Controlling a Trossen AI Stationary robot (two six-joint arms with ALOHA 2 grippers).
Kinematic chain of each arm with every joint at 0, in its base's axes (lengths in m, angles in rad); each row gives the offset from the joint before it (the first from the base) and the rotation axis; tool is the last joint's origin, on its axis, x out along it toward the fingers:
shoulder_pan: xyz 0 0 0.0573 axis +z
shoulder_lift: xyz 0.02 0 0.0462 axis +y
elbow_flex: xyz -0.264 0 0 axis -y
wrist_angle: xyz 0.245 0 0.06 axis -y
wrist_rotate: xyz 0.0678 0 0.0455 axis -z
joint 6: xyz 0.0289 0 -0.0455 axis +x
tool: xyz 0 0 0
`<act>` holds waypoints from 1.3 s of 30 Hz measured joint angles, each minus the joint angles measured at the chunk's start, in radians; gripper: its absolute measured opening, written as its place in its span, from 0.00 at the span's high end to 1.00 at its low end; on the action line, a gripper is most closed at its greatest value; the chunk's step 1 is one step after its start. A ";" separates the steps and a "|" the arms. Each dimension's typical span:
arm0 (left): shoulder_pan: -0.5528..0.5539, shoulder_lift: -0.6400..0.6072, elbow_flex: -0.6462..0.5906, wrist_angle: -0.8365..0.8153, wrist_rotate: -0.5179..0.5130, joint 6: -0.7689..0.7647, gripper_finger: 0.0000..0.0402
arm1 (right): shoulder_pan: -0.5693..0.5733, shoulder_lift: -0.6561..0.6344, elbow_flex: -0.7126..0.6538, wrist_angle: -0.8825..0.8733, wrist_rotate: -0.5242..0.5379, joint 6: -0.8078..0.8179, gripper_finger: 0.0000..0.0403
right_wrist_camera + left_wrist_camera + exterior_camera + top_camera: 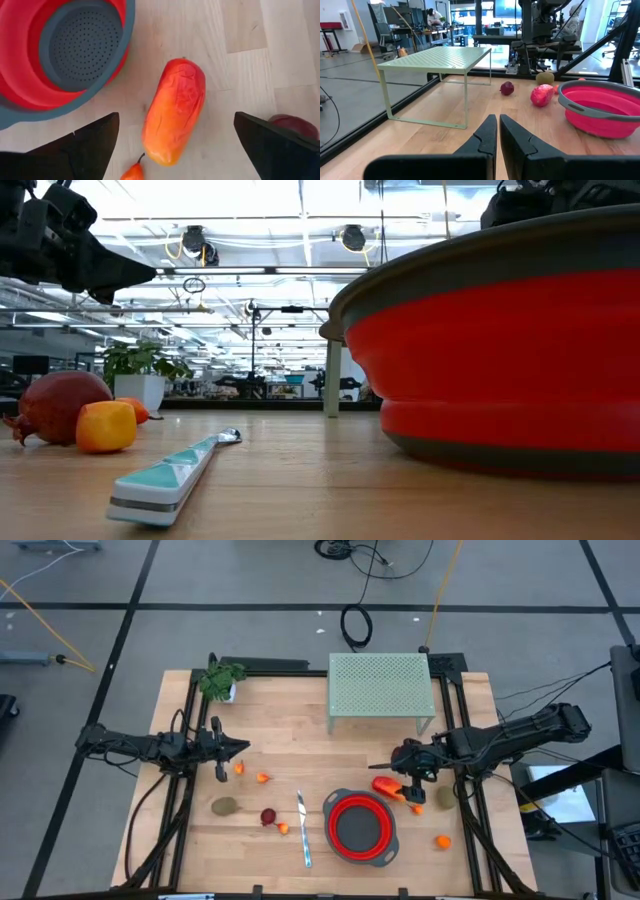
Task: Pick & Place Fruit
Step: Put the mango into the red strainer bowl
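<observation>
Overhead, right claw point(172, 150) spread wide (holding nothing) above long orange-red fruit point(175, 117), left claw point(240, 747) shut, empty, no readable writing.

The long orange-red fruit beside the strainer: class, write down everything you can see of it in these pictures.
The long orange-red fruit is a smooth, glossy oval, red at one end and shading to orange at the other, with a slightly wrinkled skin. It lies flat on the wooden table, just clear of the red strainer bowl. A tiny orange fruit lies at its orange end. The right gripper hovers above with its jaws wide open either side, not touching it.
</observation>
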 joint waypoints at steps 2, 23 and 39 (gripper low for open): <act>0.000 0.000 0.000 0.000 0.000 0.000 0.94 | 0.000 0.000 0.000 0.001 0.002 0.007 0.03; 0.000 0.000 0.000 0.002 0.000 0.084 0.94 | 0.000 0.007 -0.164 0.240 0.000 0.039 0.03; 0.000 0.000 0.000 0.002 0.000 0.085 0.94 | 0.000 0.196 -0.176 0.295 -0.007 0.023 0.03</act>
